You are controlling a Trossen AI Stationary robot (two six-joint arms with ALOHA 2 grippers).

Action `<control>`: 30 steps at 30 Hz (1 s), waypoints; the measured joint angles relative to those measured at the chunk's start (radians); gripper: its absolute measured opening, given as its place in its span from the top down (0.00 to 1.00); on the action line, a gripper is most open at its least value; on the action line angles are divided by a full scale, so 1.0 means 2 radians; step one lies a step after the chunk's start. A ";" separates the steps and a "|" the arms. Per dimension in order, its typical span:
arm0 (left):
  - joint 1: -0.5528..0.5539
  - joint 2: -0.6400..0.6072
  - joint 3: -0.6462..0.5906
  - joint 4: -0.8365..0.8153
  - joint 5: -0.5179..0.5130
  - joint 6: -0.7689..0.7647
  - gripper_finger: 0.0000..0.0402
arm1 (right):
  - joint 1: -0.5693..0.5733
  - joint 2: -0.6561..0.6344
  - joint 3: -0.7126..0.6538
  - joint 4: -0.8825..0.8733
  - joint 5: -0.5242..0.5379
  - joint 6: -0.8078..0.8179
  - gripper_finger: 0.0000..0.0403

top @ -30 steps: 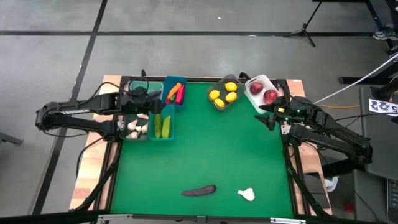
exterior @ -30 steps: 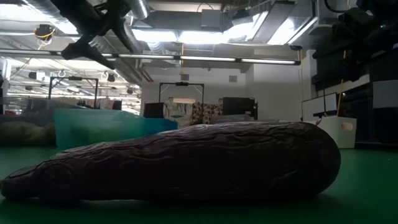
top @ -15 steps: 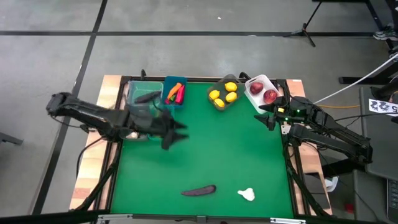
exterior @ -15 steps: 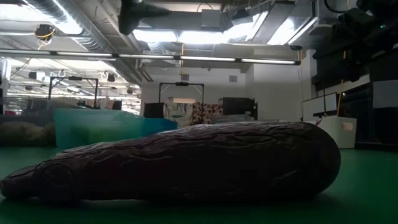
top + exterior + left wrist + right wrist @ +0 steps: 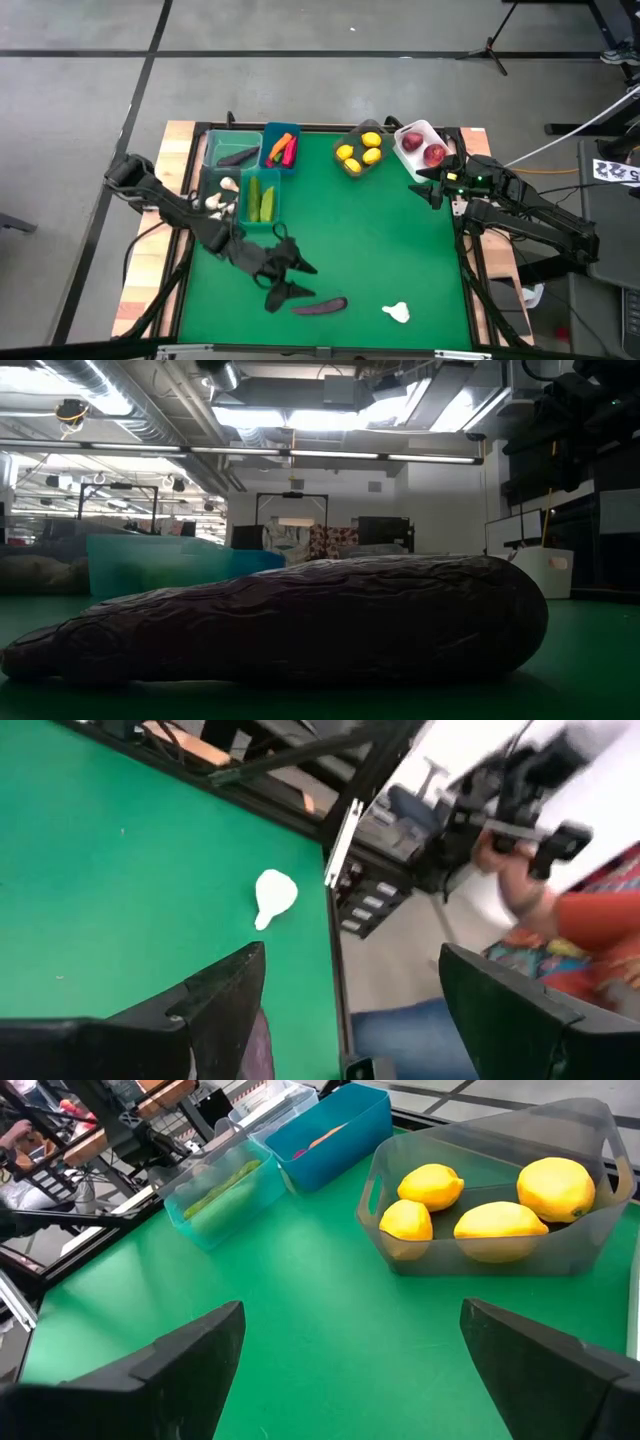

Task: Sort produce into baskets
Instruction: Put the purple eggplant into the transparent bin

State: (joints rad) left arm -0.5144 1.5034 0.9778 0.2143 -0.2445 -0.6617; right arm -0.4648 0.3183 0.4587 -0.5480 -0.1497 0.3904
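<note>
A dark purple eggplant [image 5: 320, 306] lies on the green table near the front edge; it fills the low view [image 5: 300, 620]. A white garlic bulb [image 5: 397, 313] lies to its right and also shows in the left wrist view [image 5: 272, 895]. My left gripper [image 5: 298, 278] is open and empty, just above and to the left of the eggplant's left end [image 5: 262, 1045]. My right gripper [image 5: 430, 190] is open and empty at the table's right edge, beside the white basket [image 5: 422, 145] of red apples.
At the far left stand a clear green basket [image 5: 232, 152] with an eggplant, a blue basket [image 5: 281, 148] with carrot and peppers, a teal basket [image 5: 262, 198] with cucumbers and a tub of garlic [image 5: 222, 195]. A grey basket [image 5: 490, 1200] holds lemons. A person [image 5: 580, 920] is beyond the table.
My left gripper has swung from over the green basket at the far left toward the table's near edge and to the right, down to the eggplant on the table. An eggplant now shows in the green basket where the gripper stood.
</note>
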 joint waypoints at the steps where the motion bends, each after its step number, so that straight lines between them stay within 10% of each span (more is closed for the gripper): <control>1: -0.007 0.009 0.016 -0.018 -0.009 0.007 0.27 | 0.000 0.000 0.000 0.000 0.000 0.000 0.08; 13: -0.046 0.130 0.175 -0.184 -0.071 -0.008 0.27 | 0.000 0.000 0.000 -0.002 0.000 0.003 0.08; 30: -0.065 0.241 0.182 -0.214 -0.116 -0.014 0.27 | 0.000 0.000 0.000 -0.012 -0.013 0.016 0.08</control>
State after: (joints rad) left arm -0.6447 1.9855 1.3418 -0.2139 -0.4774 -0.6890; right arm -0.4644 0.3183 0.4587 -0.5724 -0.1764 0.4223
